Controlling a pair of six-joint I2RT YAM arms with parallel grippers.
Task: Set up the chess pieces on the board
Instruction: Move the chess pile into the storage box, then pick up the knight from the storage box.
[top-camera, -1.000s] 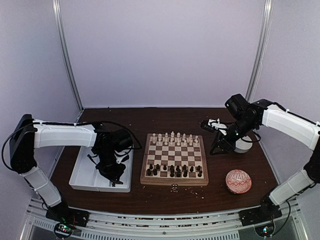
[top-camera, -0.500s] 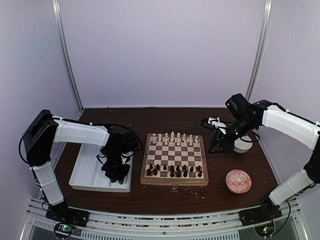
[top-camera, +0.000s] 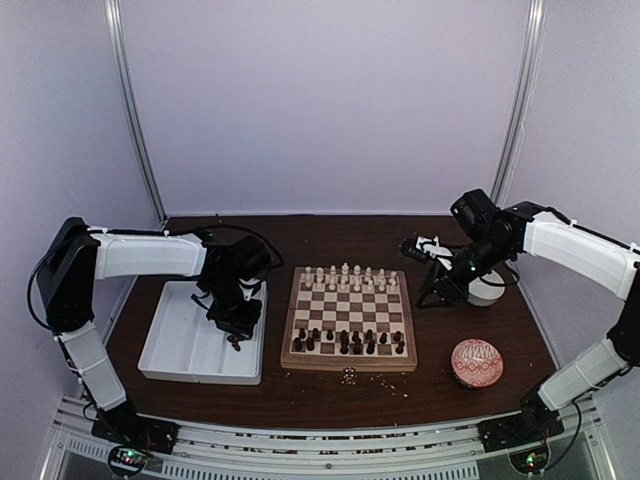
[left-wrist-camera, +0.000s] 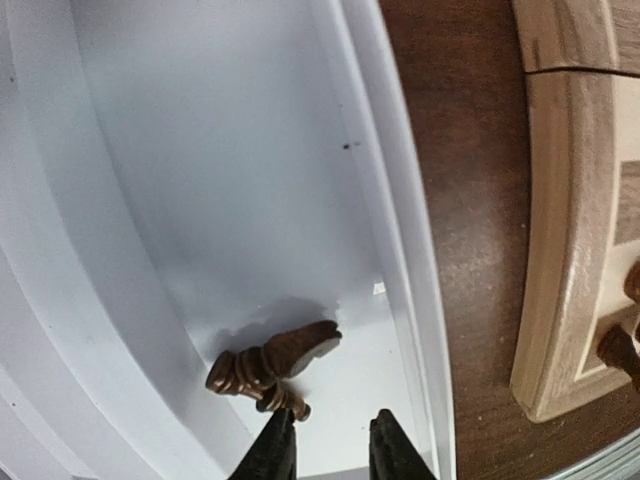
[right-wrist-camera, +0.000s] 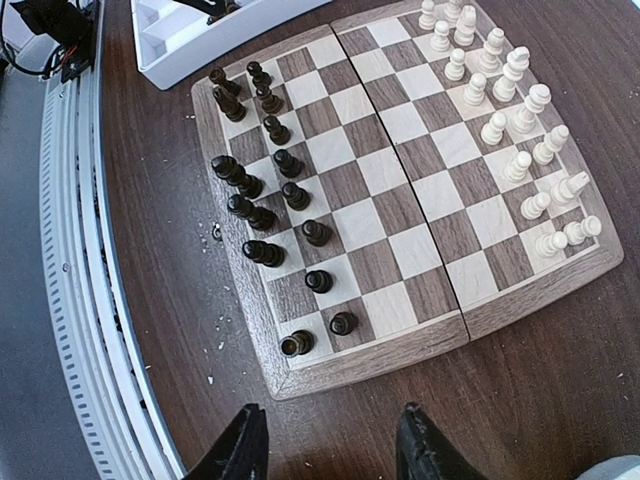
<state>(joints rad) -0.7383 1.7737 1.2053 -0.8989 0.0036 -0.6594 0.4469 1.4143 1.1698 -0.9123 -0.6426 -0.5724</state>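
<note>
Table: dark wood; everything below both tools is carried by it
Tray: white, divided, directly under the left gripper; its long wall is seen just to the board side of the fingertips
Board: wooden checkerboard with a fold seam, found beside the left gripper past the tray wall, and ahead of and below the right gripper
Left gripper: jaws held narrowly apart with bare tray floor showing in the gap; nothing is seen pinched
Right gripper: jaws spread wide over the table short of the board; nothing is held
Patterned bowl: red and white, left well off to the right gripper's near side
Cream pieces: stood in two rows on the board edge farthest ahead of the right gripper
Dark pieces: stood along the nearer edge, rows looser, with a gap judged unfilled
Lying dark piece: on its side on the tray floor just ahead of the left fingertips, apparently against one of them
Handling: judged light, stiff, smooth turned wood, likely to roll or tip; best taken across the narrow waist above the base
Crumbs: pale, scattered near the board
Writing: no brand or label can be read
</note>
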